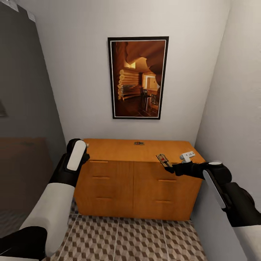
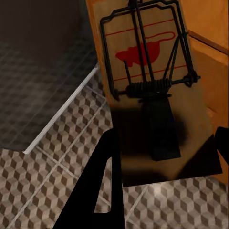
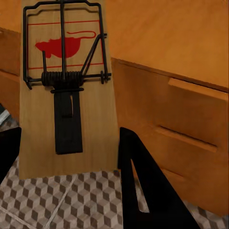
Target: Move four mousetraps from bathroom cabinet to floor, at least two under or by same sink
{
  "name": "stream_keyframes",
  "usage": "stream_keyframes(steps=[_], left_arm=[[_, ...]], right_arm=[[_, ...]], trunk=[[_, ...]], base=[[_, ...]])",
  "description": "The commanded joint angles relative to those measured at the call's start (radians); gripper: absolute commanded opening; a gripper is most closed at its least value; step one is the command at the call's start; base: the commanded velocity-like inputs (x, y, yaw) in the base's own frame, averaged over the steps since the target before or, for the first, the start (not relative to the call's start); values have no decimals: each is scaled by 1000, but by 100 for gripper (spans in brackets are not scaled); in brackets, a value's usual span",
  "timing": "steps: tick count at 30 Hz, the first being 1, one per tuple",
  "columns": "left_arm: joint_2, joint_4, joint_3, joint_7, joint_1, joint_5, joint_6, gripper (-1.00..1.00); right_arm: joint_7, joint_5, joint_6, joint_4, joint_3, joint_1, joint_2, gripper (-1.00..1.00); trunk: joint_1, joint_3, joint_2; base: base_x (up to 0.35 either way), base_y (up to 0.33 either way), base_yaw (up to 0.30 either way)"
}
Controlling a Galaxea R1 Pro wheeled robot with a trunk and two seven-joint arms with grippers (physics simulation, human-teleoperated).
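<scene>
White walls (image 1: 83, 54) and a framed painting (image 1: 138, 77) enclose a narrow, evenly lit alcove.

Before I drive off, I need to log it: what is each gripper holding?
Left gripper: shut on a mousetrap.
Right gripper: shut on another mousetrap.

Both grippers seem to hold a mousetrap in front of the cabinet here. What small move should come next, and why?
Probably back away from the cabinet and lower the arms toward the bathroom floor. The left gripper and the right gripper each clamp a mousetrap, so both hands are full.
</scene>
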Motion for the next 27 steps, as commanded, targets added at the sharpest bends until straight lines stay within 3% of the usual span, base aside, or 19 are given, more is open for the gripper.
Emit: stream_keyframes(steps=[1, 2, 4, 7, 9, 14, 22, 25, 27], left_arm=[[-1, 1, 1, -5, -1, 10, 5, -100], [-1, 4, 0, -30, -1, 11, 6, -100], [-1, 8, 0, -67, -1, 11, 7, -100], [0, 15, -3, -142, -1, 11, 8, -100], [1, 19, -23, -234, -1, 10, 9, -100], [4, 22, -86, -380, -1, 10, 8, -100], [6, 63, -102, -511, -1, 11, 0, -100], [8, 107, -103, -567, -1, -6, -9, -100], [8, 117, -103, -570, -1, -8, -11, -100]], right_arm=[[-23, -4, -16, 16, -1, -1, 17, -100], [-56, -3, -57, 44, -3, -1, 39, -100], [-97, -4, -102, 67, -5, -1, 51, -100], [-151, -7, -156, 84, -6, -1, 58, -100], [-189, -9, -186, 91, -7, -1, 62, -100], [-212, -11, -203, 100, -7, -1, 63, -100], [-215, -13, -205, 110, -6, -1, 64, -100], [-217, -13, -200, 112, -6, -1, 65, -100], [-217, -13, -198, 112, -6, -1, 65, -100]], trunk=[[-1, -1, -1], [-1, -1, -1], [-1, -1, -1], [-1, -1, -1], [-1, -1, -1], [-1, -1, -1], [-1, -1, -1], [-1, -1, -1], [-1, -1, -1]], base=[[-345, 72, 0], [-345, 72, 0], [-345, 72, 0], [-345, 72, 0], [-345, 72, 0], [-345, 72, 0], [-345, 72, 0], [-344, 72, 0], [-340, 71, 0]])
